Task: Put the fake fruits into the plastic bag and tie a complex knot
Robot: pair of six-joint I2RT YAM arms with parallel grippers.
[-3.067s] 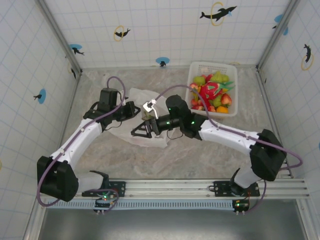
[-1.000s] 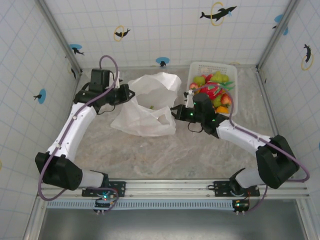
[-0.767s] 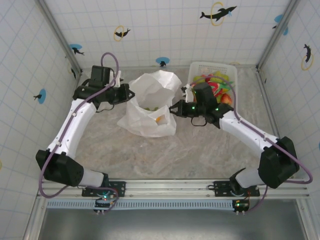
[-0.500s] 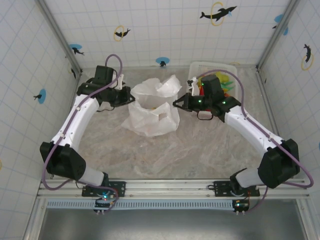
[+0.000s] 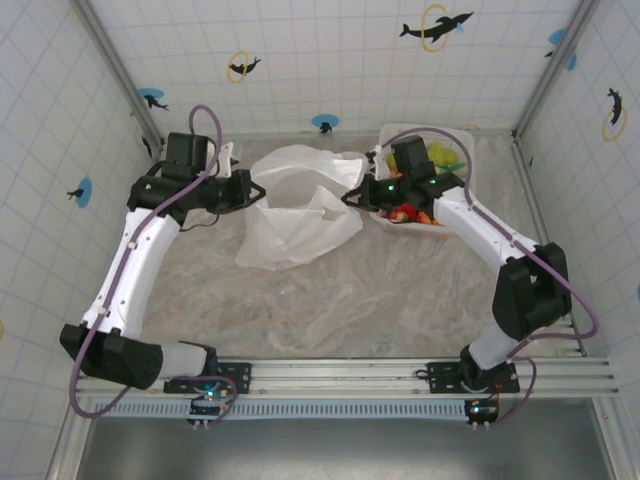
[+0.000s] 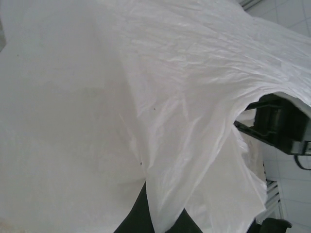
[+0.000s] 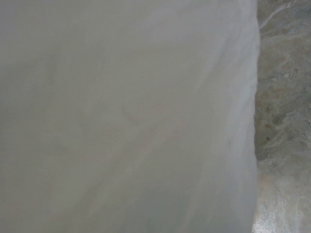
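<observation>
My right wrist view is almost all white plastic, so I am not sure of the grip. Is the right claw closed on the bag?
Observer: Yes. From above, the right claw is shut on the right edge of the plastic bag.
Operator: And the other side?
Observer: The left claw is shut on the left edge, so the bag is stretched between them.
Operator: Where are the fruits?
Observer: The fake fruits lie in the white basket, partly under the right arm.
</observation>
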